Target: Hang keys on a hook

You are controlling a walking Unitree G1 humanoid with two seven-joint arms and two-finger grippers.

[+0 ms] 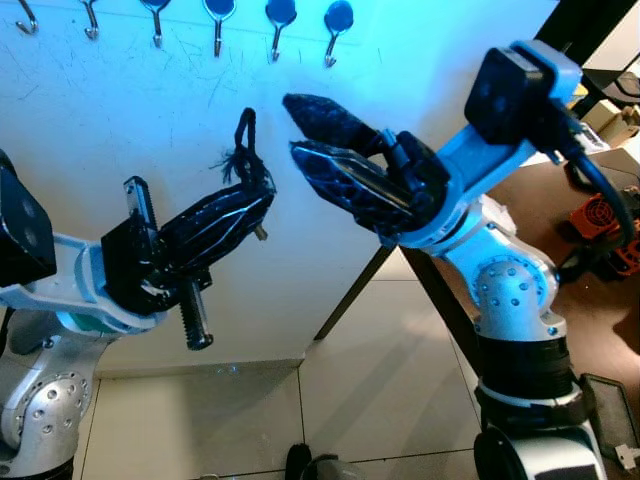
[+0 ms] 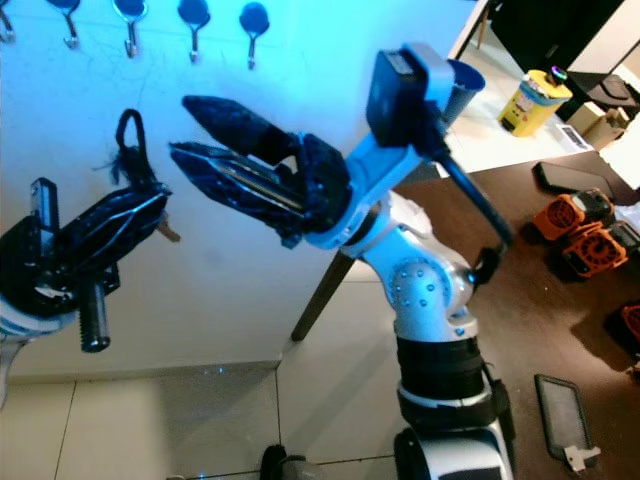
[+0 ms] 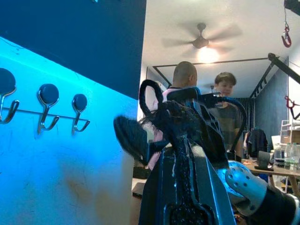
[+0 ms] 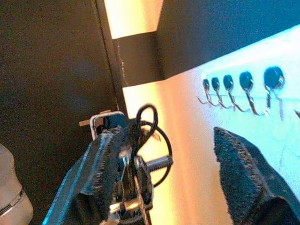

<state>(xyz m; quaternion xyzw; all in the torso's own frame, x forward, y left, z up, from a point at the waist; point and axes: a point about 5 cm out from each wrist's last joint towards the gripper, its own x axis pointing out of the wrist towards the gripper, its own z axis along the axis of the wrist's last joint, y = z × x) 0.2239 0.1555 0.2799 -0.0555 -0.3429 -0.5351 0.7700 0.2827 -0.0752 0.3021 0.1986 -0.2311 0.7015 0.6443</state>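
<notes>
Held the keys [image 1: 258,228] pinched flat between the closed fingers of the left gripper [image 1: 250,195], black cord loop [image 1: 245,135] standing up past the tips. Right gripper [image 1: 315,135] spread wide just beside that loop. Hooks [image 1: 275,25] well above both. Judged light, cord fairly stiff; best taken by the loop.

Both arms raised (right fingers [image 1: 330,120] apart)
</notes>
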